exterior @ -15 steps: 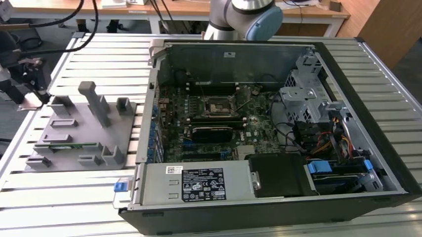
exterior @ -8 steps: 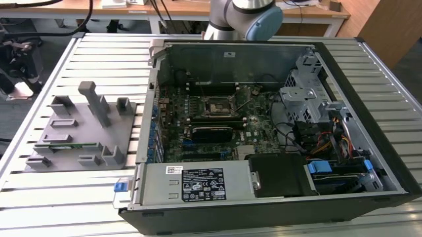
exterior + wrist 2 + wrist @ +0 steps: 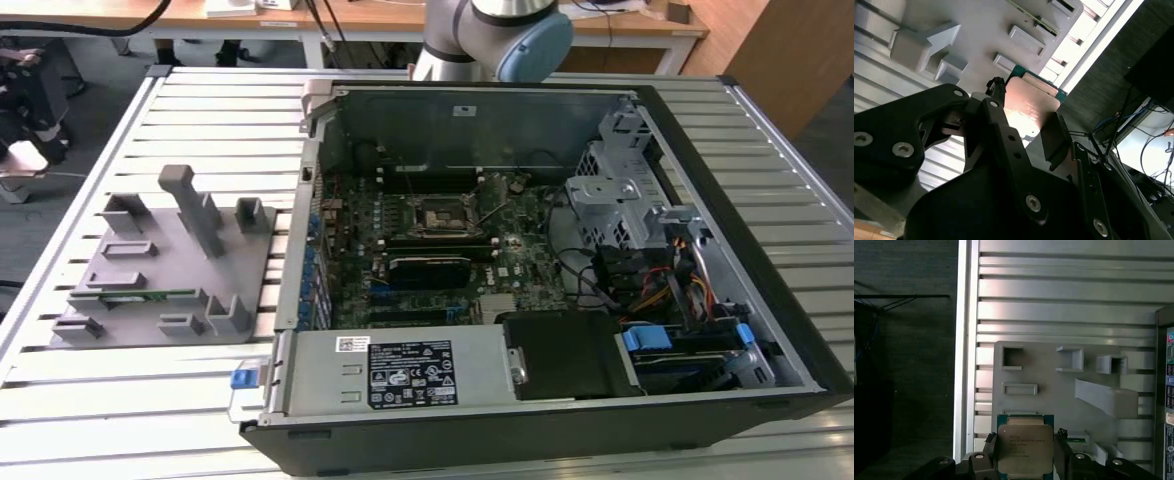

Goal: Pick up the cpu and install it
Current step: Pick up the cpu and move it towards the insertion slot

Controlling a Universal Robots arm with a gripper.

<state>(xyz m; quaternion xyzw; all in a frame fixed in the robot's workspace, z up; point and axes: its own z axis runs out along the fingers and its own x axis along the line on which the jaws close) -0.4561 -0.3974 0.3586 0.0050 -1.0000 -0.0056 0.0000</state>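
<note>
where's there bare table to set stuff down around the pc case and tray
Bare slatted table lies beyond the grey tray in the exterior view, and in a strip in front of it. A narrower strip runs on the exterior view's right of the pc case. Crowded: the tray's blocks and the case interior.

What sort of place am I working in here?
Likely a robotics lab bench for PC assembly: open computer case on a slatted metal table, grey fixture tray beside it, desks behind; the gripper holds the cpu.
</note>
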